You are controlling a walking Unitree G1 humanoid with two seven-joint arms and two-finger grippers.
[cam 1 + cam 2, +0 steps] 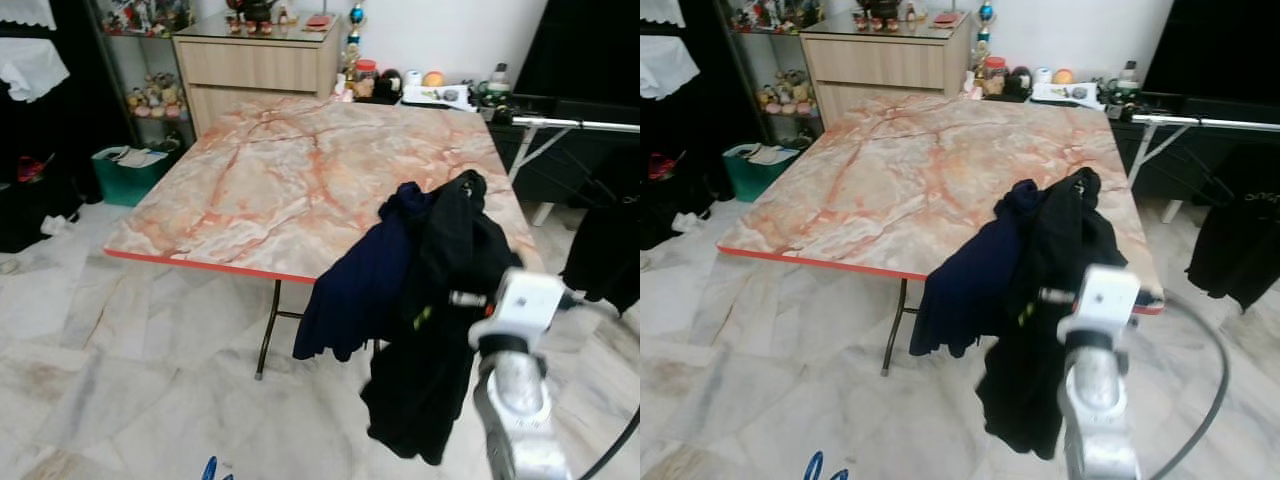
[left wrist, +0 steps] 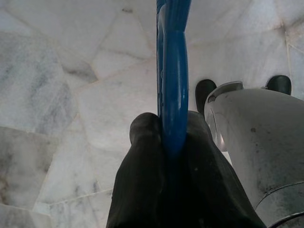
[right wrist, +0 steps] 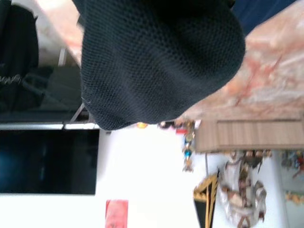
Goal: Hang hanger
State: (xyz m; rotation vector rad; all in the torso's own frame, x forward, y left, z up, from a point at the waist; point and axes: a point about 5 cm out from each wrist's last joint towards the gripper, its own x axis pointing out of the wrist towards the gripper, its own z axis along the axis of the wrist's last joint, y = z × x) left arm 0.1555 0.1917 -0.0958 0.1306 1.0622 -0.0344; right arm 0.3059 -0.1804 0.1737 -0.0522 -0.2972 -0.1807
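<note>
**Mia:** What is on the far left?

**Ben:** A green bin (image 1: 128, 172) on the floor, next to a dark shelf. Low down and near, the left end effector (image 2: 164, 156) has its two black fingers (image 2: 142, 161) pressed on a blue hanger (image 2: 173, 80). The hanger sticks out over the pale marble floor (image 2: 57, 95). A bit of blue shows at the bottom edge of the left eye view too.

**Mia:** And in the middle?

**Ben:** A big worktop (image 1: 300, 180) with a pink and orange marble look. Behind it, far away, is a wooden cabinet (image 1: 255, 65).

**Mia:** What about the clothes?

**Ben:** A dark blue shirt (image 1: 350, 290) and a black shirt (image 1: 440, 330) hang together off the near right corner of the worktop. The right arm (image 1: 515, 400) reaches up to them. The black cloth covers the right end effector, so I cannot tell if its fingers are spread or pressed together.

**Mia:** And far right?

**Ben:** A silver rail (image 1: 575, 124), with a black top (image 1: 1240, 240) hanging under it.
</note>
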